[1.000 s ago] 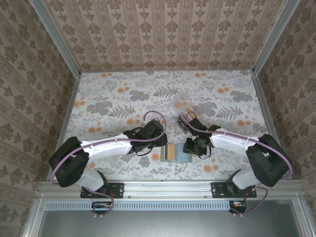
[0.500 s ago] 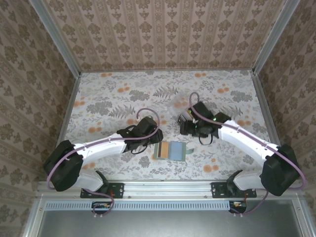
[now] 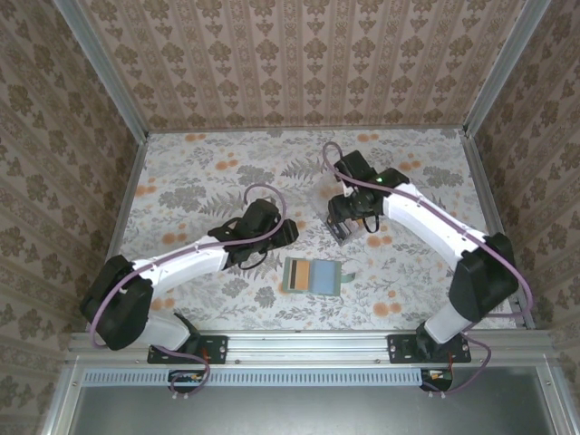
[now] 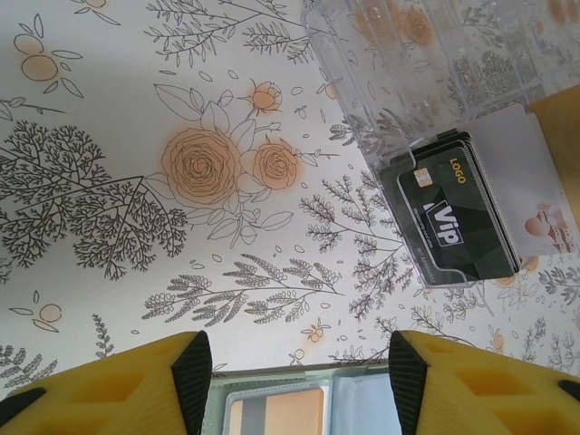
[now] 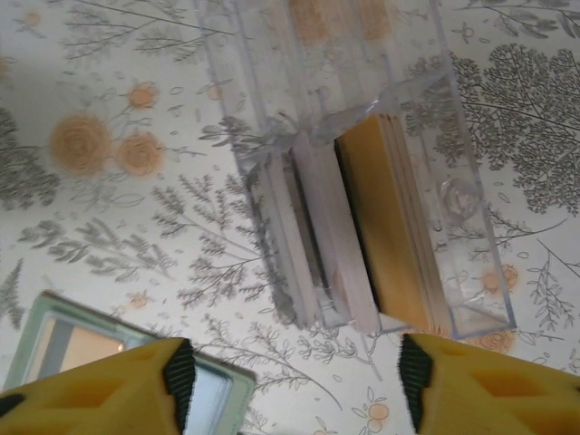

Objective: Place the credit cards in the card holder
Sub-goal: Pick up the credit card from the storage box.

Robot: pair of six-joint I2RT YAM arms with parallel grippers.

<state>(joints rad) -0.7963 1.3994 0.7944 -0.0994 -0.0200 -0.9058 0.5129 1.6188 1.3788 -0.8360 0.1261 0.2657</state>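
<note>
- Right wrist view: the right claw (image 5: 294, 376) is spread and empty. The cards (image 5: 385, 227) stand on edge in the clear box (image 5: 458, 217) just ahead, long edges running straight away from it, so its fingers would close across the stack's thickness.
- The left claw (image 4: 294, 376) is also spread and empty, above the table just beyond the holder (image 4: 358, 403).
- The holder lies open, just near of the box; the right arm is nearer the cards.
</note>
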